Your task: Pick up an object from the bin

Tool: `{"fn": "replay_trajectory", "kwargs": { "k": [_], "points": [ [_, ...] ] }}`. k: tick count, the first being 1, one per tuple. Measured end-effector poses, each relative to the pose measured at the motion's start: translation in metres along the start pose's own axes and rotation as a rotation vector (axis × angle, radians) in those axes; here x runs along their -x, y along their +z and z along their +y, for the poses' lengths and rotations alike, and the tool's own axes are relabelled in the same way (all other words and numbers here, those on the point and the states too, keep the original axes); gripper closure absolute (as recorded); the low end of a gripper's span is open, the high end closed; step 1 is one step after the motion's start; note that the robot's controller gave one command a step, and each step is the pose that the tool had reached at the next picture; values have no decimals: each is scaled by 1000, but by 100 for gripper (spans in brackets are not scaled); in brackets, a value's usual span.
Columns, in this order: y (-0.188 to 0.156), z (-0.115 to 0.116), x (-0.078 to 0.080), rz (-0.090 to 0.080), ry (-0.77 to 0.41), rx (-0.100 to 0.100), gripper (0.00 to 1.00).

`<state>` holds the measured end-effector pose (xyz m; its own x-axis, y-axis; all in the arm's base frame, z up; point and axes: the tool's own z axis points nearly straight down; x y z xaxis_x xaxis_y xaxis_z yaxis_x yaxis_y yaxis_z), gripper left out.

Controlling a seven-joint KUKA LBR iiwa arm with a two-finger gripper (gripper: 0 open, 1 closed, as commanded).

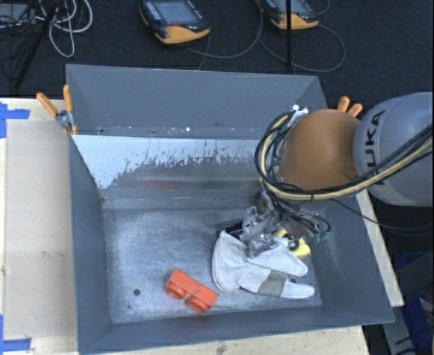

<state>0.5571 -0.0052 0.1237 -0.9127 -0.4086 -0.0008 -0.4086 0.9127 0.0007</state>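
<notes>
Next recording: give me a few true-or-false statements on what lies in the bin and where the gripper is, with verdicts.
1. A white glove lies in the right half of the bin, as the view shows it. True.
2. The orange block lies right of the glove. False: it lies left of the glove, apart from it.
3. The gripper is over the glove's upper edge. True.
4. The gripper is over the orange block. False: the block lies away to its lower left.
5. A small yellow thing shows at the glove's upper right. True.
</notes>
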Motion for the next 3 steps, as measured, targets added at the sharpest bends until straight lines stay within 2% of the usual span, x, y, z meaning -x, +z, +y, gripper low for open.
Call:
{"fn": "replay_trajectory", "kwargs": {
  "k": [1,2,3],
  "points": [
    [-1,0,0,1,0,0,100],
    [-39,5,4,-2,-102,-2,100],
    [-90,10,0,7,-112,4,100]
  ]
}}
